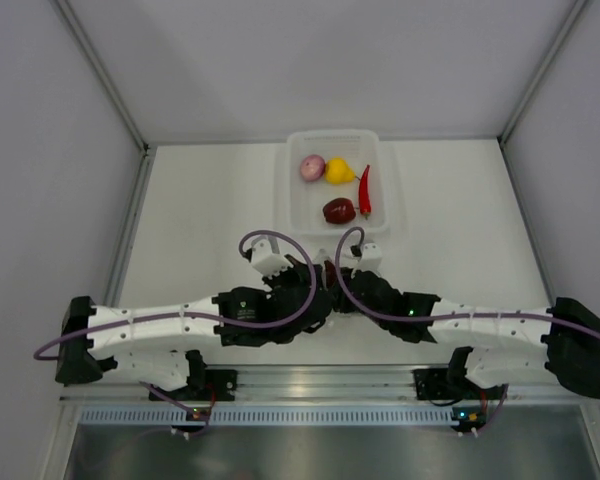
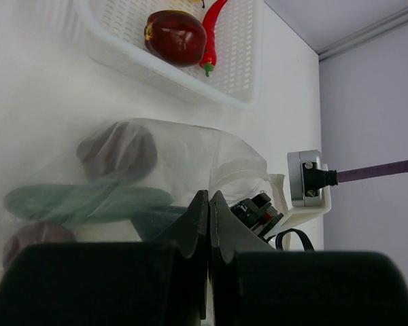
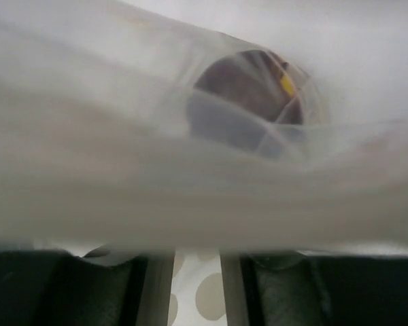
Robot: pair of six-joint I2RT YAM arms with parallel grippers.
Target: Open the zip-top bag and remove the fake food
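White table (image 1: pixel 200 215) carries a mesh basket (image 1: pixel 333 135) and the zip-top bag (image 2: pixel 190 153).

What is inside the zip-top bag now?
Inside the zip-top bag: a green cucumber, a dark purple piece and another dark piece. The left gripper hides its near part.

I'm seeing overhead camera looking down from behind arms; both wrist cameras sitting close against zip-top bag (image 2: pixel 190 156), left sharing basket (image 2: pixel 156 71) with overhead.

Nothing here can be read: no words, numbers or brand names. A tiny yellow-green mark sits on the black plastic joint housing (image 1: pixel 242 297) just behind the left claw (image 2: pixel 209 201), too small to make out.
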